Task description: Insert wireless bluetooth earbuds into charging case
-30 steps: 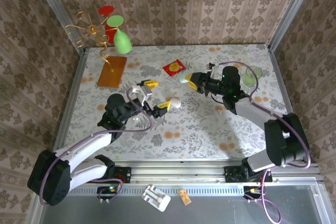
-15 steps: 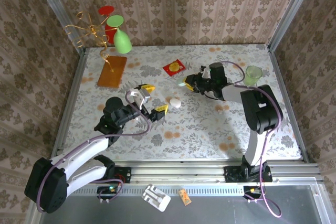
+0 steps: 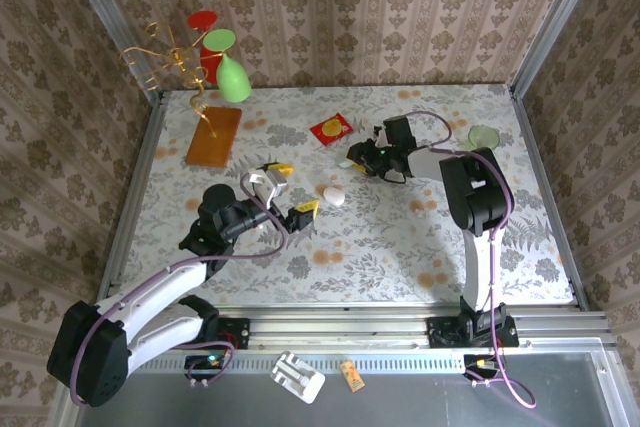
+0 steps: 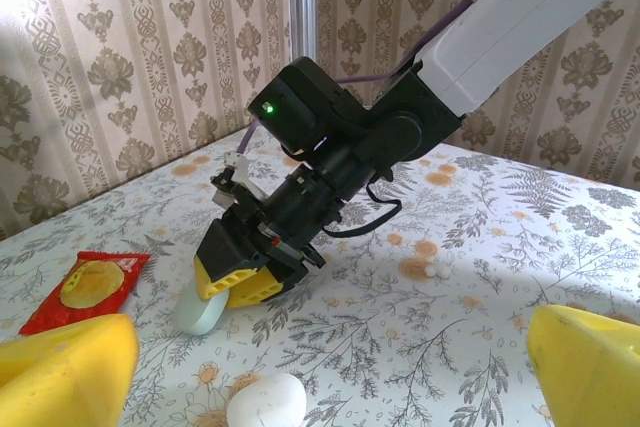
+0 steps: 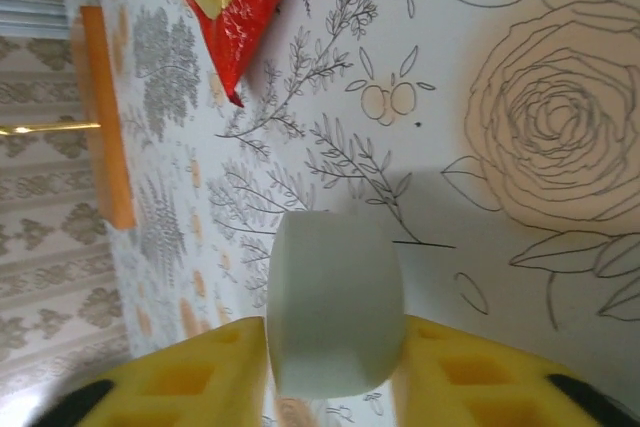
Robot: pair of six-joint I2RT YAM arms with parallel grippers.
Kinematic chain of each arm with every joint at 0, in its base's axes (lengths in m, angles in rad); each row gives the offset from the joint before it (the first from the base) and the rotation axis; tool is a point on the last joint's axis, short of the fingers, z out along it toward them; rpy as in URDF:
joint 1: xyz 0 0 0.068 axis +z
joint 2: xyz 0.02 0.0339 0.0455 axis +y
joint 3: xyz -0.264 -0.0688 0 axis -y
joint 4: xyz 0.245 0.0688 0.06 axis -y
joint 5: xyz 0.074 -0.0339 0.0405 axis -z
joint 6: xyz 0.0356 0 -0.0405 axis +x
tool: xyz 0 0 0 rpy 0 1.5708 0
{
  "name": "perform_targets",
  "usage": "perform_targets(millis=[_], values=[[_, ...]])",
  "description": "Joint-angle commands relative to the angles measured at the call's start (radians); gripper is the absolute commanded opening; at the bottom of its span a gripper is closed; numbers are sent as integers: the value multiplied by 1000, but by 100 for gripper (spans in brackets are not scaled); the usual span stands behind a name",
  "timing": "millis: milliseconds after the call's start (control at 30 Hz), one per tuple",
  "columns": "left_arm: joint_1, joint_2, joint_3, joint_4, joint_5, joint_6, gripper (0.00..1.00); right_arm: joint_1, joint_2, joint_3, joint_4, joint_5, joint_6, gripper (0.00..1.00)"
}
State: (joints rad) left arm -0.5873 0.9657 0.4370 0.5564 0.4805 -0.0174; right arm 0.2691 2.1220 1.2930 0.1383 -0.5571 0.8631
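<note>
Left gripper (image 3: 296,187) hangs released, jaws spread wide and holding nothing, high over the table (image 3: 400,247). Just right of it lies the white case (image 3: 333,194), an oval pebble that touches nothing and looks closed. Farther right and a little back, the right gripper (image 3: 357,157) sits at table level with a pale disc (image 5: 335,312) between its yellow fingers (image 5: 190,377). The disc rests on the table, and I cannot tell whether the jaws pinch it or merely flank it. The earbuds (image 4: 437,269), a tiny white cluster, lie loose on the table to the right of that gripper, near its forearm and well apart from the white case. They are too small to show any long axis. The right arm looks the nearer one, so the pick likely falls to it once its jaws are free.
</note>
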Motion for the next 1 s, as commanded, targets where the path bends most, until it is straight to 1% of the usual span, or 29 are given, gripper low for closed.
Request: perform_targets(millis=[0,67,167,300,367,500,700,833,967], values=[[6,2,7,-33,-36,17,100,4,-15,21,-77,57,-64,47],[8,11,15,-45,-50,14,100,2,-62,-6,-98,86,-91,55],[9,21,17,-42,-63,9,100,5,-155,-66,-124,135,-144,62],[17,18,14,-45,-80,-2,100,23,-286,-144,-177,185,-271,66],[27,12,12,-50,-82,-14,100,46,-345,-165,-240,222,-364,67],[38,-20,-2,-56,-70,-30,100,114,-400,-170,-383,289,-518,69],[46,-77,-23,-92,-78,-35,100,243,-398,-145,-509,424,-666,72],[46,-96,-24,-114,-82,-28,100,308,-341,-78,-567,506,-715,74],[46,-102,-27,-115,-83,-27,100,350,-266,-1,-611,618,-740,74]])
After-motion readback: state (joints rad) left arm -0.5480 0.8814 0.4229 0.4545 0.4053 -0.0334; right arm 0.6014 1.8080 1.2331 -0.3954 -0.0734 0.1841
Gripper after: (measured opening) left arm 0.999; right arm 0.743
